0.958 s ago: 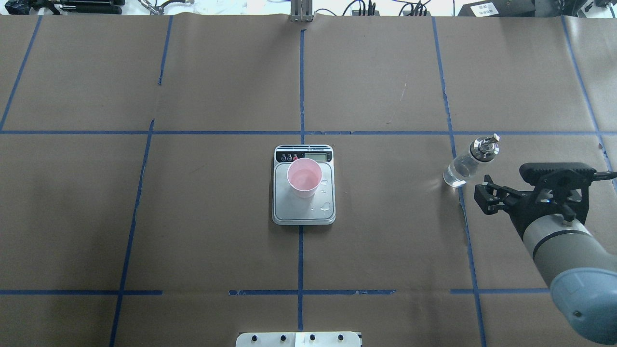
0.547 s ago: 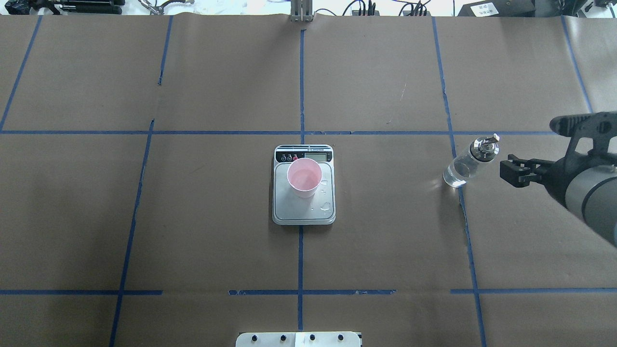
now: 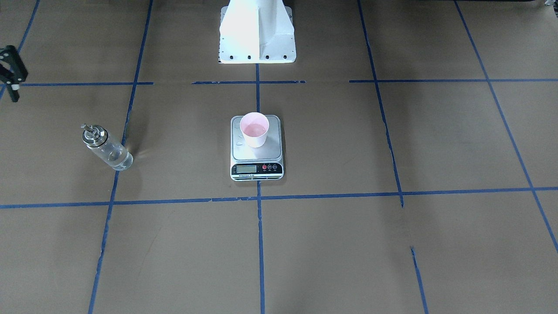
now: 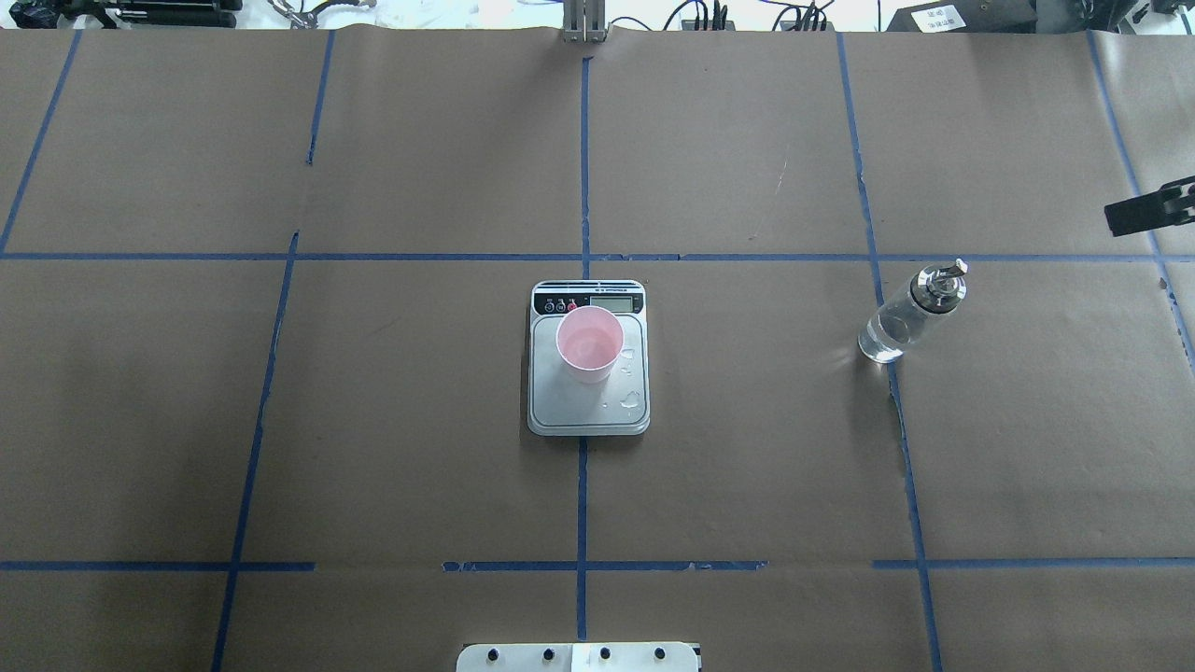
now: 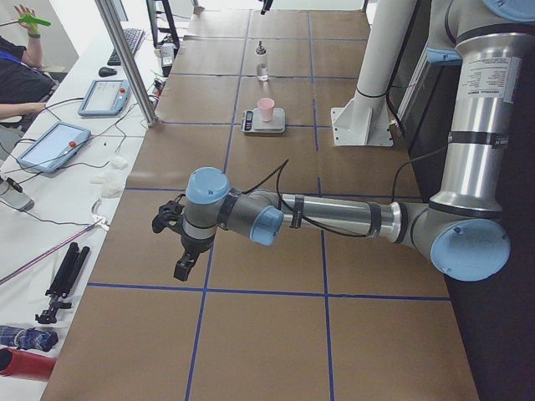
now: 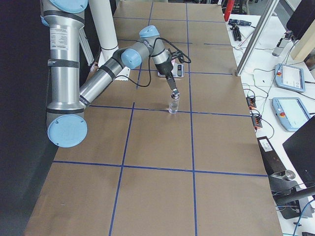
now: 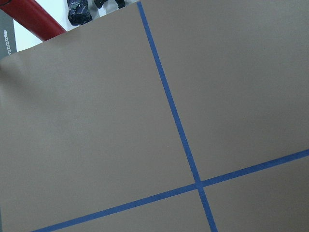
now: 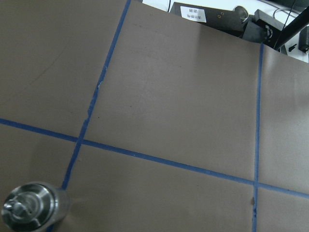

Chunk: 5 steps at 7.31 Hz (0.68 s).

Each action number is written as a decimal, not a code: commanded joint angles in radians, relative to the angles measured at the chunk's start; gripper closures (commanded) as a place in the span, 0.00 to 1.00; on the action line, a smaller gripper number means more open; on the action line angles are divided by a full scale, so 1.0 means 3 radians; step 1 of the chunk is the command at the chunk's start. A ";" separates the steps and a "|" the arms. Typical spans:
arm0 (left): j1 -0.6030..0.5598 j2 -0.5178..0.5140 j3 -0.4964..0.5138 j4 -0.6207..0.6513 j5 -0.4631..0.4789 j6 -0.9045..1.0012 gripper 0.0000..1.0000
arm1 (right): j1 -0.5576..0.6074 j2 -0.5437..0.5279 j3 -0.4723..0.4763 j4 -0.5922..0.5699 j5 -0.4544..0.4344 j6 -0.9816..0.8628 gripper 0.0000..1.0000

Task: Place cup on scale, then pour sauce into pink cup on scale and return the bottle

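The pale pink cup (image 4: 589, 343) stands upright on the scale (image 4: 588, 415), also seen from the front (image 3: 254, 129) on the steel platform (image 3: 272, 150). The clear bottle (image 4: 910, 311) with its silver collar and spout stands alone on the table to the right, free of any gripper (image 3: 106, 147). Its top shows in the right wrist view (image 8: 31, 208). My right gripper (image 4: 1153, 207) is only partly in view at the table's edge, apart from the bottle, open and empty. My left gripper (image 5: 171, 242) hovers far off, open and empty.
A few water drops (image 4: 633, 401) lie on the scale's platform beside the cup. The robot's white base (image 3: 257, 30) stands behind the scale. Blue tape lines grid the brown paper. Tablets and cables lie on the side bench (image 5: 58, 142).
My right arm has drawn back from beside the bottle, rightward and away, almost out of the overhead view. The bottle, cup and scale have not moved.
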 commanded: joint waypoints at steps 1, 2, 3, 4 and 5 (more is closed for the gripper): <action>0.0000 0.0004 -0.0004 0.0000 0.0000 0.0000 0.00 | 0.0859 0.0049 -0.0760 0.0008 0.1086 -0.1279 0.00; 0.0000 0.0019 -0.0004 -0.0010 -0.0005 0.0010 0.00 | 0.1065 -0.0032 -0.0996 0.0008 0.1505 -0.1522 0.00; 0.0000 0.0024 -0.0045 -0.0010 -0.0005 0.0015 0.00 | 0.1092 -0.0169 -0.1039 0.0014 0.1540 -0.1499 0.00; 0.0000 0.0070 -0.0233 -0.0020 -0.0005 0.0036 0.00 | 0.1077 -0.0156 -0.1105 0.0014 0.1475 -0.1458 0.00; 0.0000 0.0207 -0.0326 -0.0015 -0.0005 0.0041 0.00 | 0.1077 -0.0186 -0.1329 0.0014 0.1474 -0.1468 0.00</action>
